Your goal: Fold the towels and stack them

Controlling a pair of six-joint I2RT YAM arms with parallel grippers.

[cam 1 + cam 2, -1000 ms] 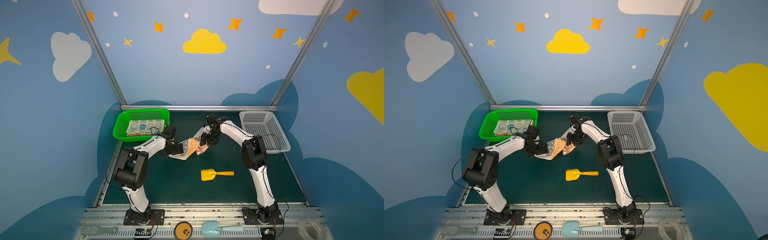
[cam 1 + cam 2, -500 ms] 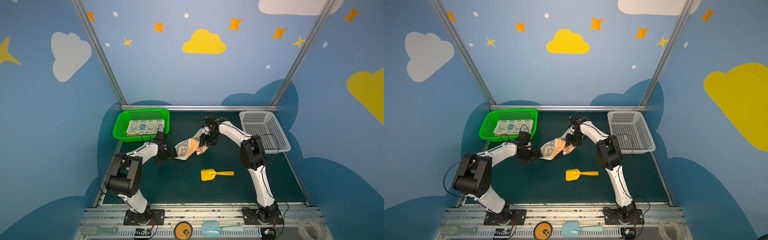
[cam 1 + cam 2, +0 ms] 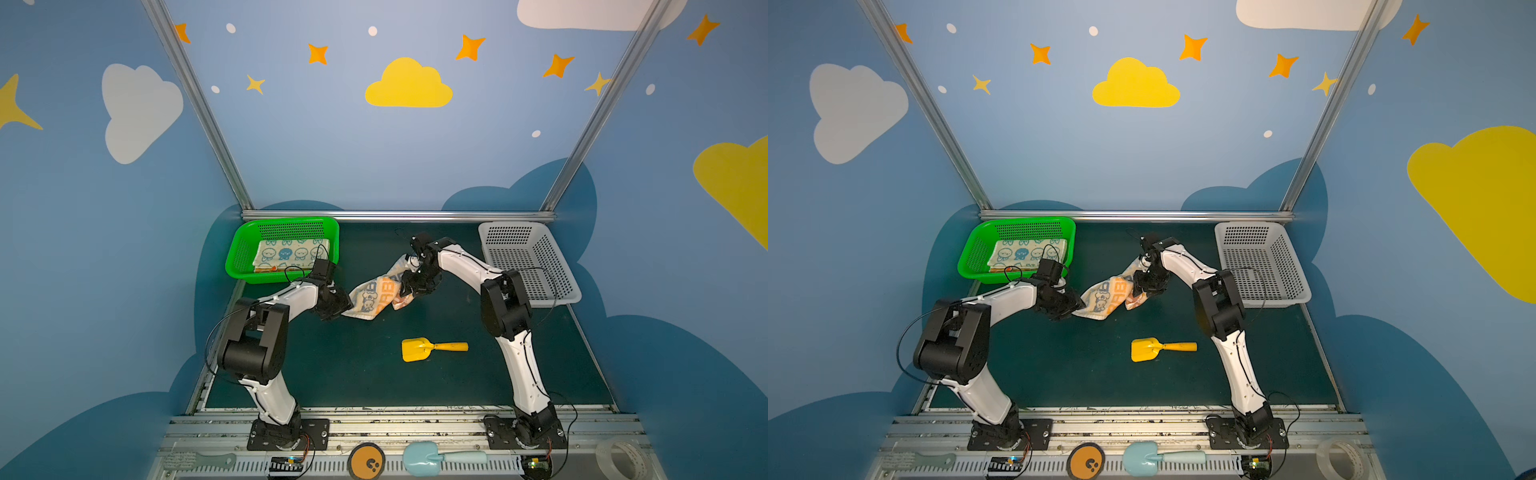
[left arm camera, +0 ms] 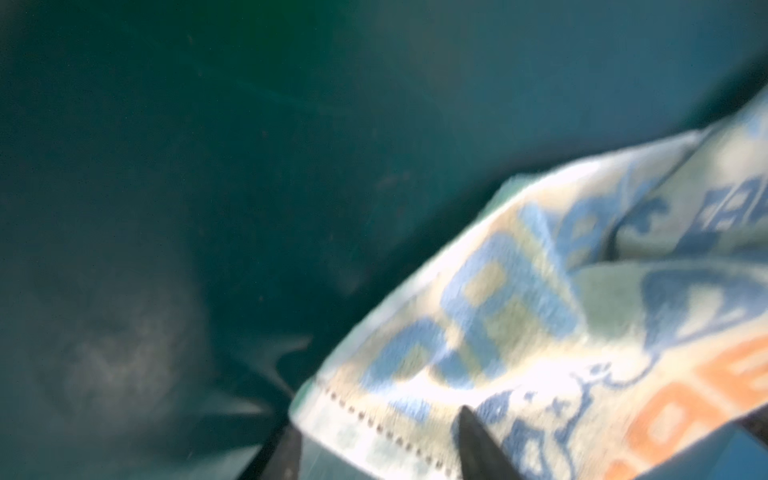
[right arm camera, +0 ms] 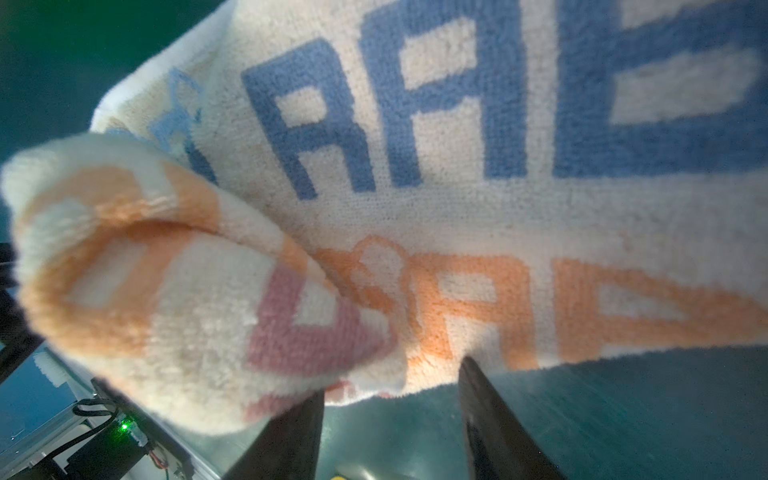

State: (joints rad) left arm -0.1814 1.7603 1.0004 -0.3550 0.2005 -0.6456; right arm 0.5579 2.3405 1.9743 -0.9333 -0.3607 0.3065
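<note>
Left gripper [image 3: 344, 307] is returning to lettered towel [image 3: 376, 293], half-closed, hold unclear.
Right gripper [image 3: 409, 286] is half-open at it; shallow left bite may slip off.

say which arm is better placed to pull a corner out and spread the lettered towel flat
Left, probably. The left pincer has a finger either side of the hemmed corner of the lettered towel, low by the table. The right pincer sits at the bunched, raised end, where no free corner shows.
</note>
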